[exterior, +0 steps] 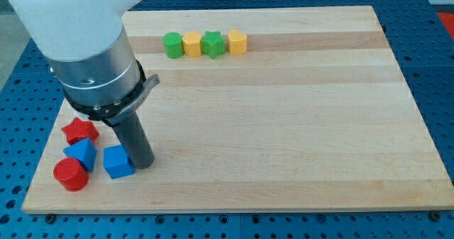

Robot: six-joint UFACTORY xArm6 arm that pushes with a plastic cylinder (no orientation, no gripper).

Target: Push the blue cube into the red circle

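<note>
The blue cube (pixel 118 162) lies near the board's bottom-left corner. The red circle, a short red cylinder (pixel 70 174), lies to its left, about one block's width away. My tip (pixel 144 164) is on the board, touching or almost touching the blue cube's right side. A blue triangular block (pixel 80 154) sits between the cube and the red cylinder, a little higher in the view. A red star block (pixel 79 130) lies above that one.
A row of blocks lies near the board's top edge: a green cylinder (pixel 172 45), a yellow block (pixel 192 45), a green star (pixel 212 45) and a yellow heart-shaped block (pixel 237 42). The arm's grey body (pixel 96 76) overhangs the board's left part.
</note>
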